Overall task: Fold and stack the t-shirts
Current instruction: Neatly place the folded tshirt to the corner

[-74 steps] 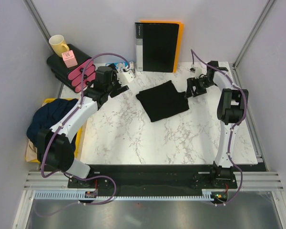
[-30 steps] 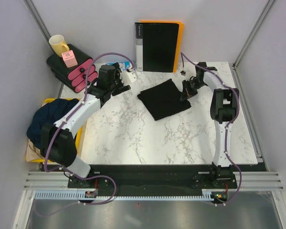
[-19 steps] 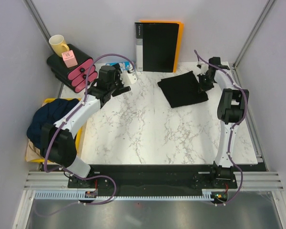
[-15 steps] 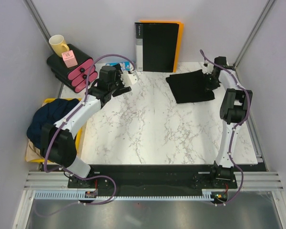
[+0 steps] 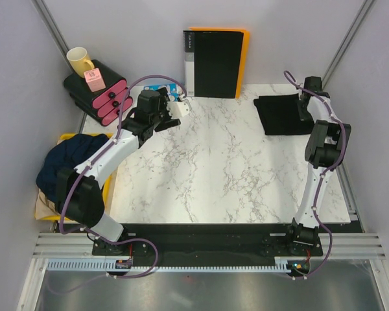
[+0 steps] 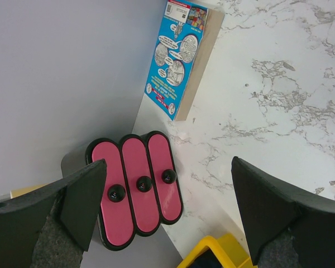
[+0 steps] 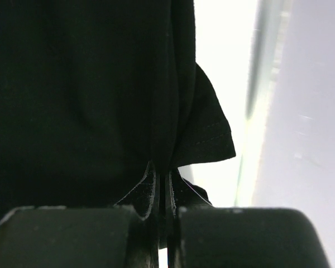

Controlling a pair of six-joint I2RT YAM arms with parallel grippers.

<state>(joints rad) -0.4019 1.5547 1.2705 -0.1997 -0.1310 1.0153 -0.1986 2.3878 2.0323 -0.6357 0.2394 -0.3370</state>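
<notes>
Nothing legible: print on the blue booklet [image 6: 177, 58] is too small to read.

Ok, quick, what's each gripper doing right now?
Left gripper: open, holding nothing.
Right gripper: closed, pinching the edge of the black t-shirt.

Matt cloth, smooth marble
The black t-shirt [image 5: 282, 115] is soft matt cloth; the bench [image 5: 201, 168] is smooth veined marble; the booklet [image 6: 176, 56] is glossy paper.
</notes>
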